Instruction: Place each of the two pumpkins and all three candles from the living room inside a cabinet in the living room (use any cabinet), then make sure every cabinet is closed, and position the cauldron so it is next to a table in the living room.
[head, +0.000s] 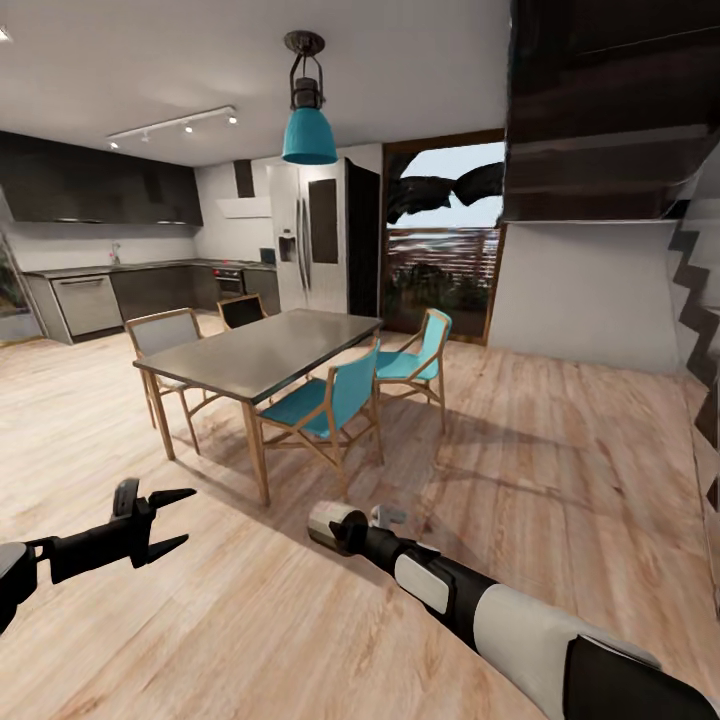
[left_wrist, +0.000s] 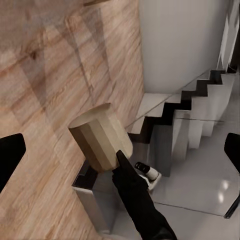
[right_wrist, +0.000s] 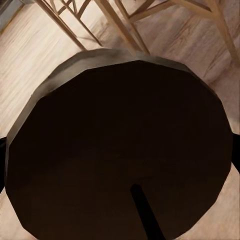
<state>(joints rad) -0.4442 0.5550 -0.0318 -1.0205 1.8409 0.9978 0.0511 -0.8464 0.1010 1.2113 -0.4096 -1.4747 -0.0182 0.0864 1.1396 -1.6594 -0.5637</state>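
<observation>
Right gripper (head: 345, 528) clamps faceted beige candle (left_wrist: 100, 136), seemingly; left gripper (head: 172, 520) spread, empty

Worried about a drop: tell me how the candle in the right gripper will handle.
The candle looks rigid, a squat faceted cylinder, so it probably won't deform in the right gripper. Its smooth side may slip, and laid sideways it could roll on the wood floor. On its flat end it should stand steady.

No readable text, labels, brands, numbers or signs on any surface in these views.
</observation>
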